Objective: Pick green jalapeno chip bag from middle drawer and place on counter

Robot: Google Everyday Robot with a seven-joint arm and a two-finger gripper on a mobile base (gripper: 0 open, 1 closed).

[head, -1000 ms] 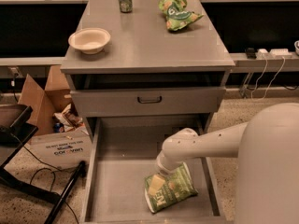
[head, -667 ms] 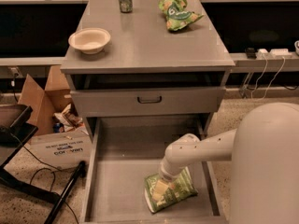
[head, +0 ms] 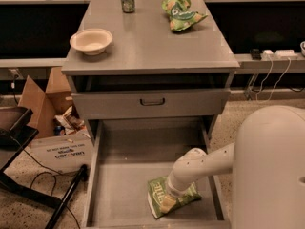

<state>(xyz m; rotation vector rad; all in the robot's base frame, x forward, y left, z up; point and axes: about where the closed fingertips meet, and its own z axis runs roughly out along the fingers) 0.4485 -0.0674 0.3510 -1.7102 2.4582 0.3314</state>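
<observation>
Bag (head: 155,197): flat in drawer (head: 119,185), 5 o'clock corner. Gripper (head: 169,198): down on bag; open or closed, cannot tell. Risk: foil slipping free during lift, or snagging upper drawer front (head: 190,103) at 12 o'clock.

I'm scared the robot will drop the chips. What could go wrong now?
The gripper is down on the pale green foil chip bag in the open grey metal drawer; slick foil might slip. Lifting, the arm could bump the closed grey drawer front above. On the grey counter, the white bowl could get knocked.
</observation>
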